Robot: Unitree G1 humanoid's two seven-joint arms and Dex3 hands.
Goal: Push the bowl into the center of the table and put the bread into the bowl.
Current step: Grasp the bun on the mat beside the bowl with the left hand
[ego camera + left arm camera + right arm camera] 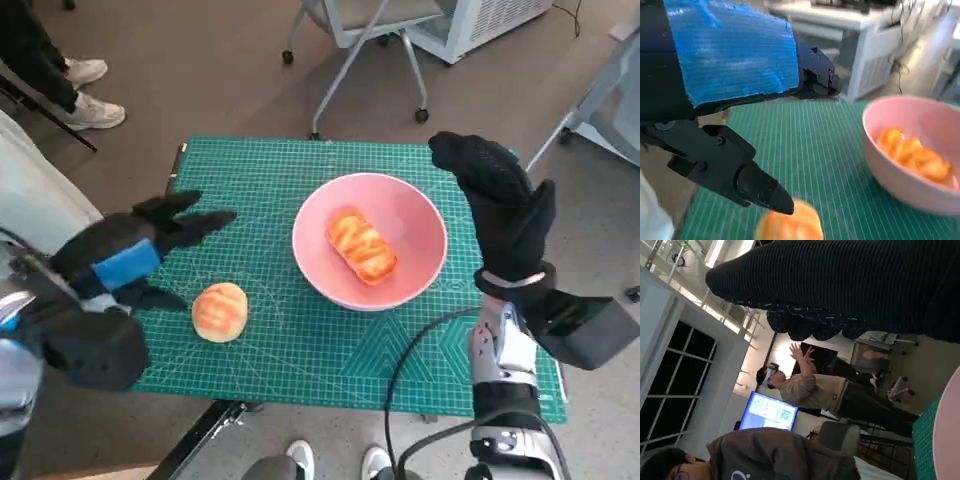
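Bowl [421, 262] holds 1 bread [361, 245] — another roll [219, 311] outside it.

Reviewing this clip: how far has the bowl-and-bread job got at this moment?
Done: the pink bowl sits near the middle of the green mat, with one long bread already inside it. In hand: nothing; the left robot hand hovers open beside the round bun, and the right robot hand is raised by the bowl, holding nothing. Left: the bun lies on the mat outside the bowl.
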